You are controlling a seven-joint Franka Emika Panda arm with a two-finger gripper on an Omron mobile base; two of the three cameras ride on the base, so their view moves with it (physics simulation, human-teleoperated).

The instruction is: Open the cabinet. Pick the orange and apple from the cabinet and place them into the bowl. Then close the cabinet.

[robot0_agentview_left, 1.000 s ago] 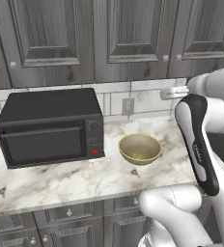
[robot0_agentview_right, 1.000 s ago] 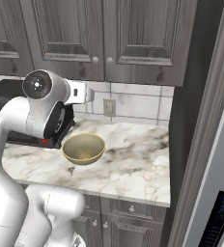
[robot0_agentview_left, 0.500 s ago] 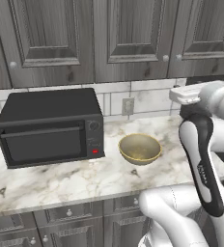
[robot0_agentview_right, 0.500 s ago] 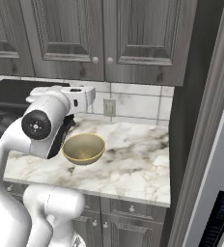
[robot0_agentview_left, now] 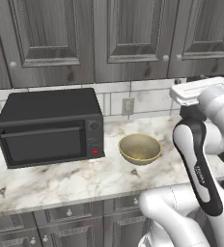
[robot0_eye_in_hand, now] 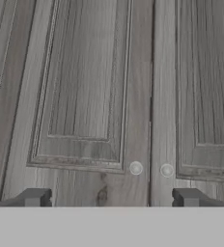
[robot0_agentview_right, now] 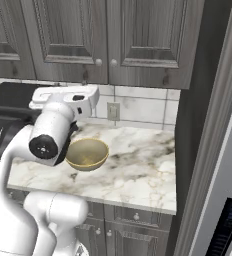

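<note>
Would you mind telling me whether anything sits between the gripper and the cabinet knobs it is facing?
Nothing visible does. In the hand view the gripper is open and looks straight at the shut cabinet; its two round knobs lie just above and between the fingertips, with only open space in front of the doors.

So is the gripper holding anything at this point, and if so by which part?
Nothing is held. In the hand view the fingers stand wide apart with only the closed cabinet doors beyond them, short of the knobs.
</note>
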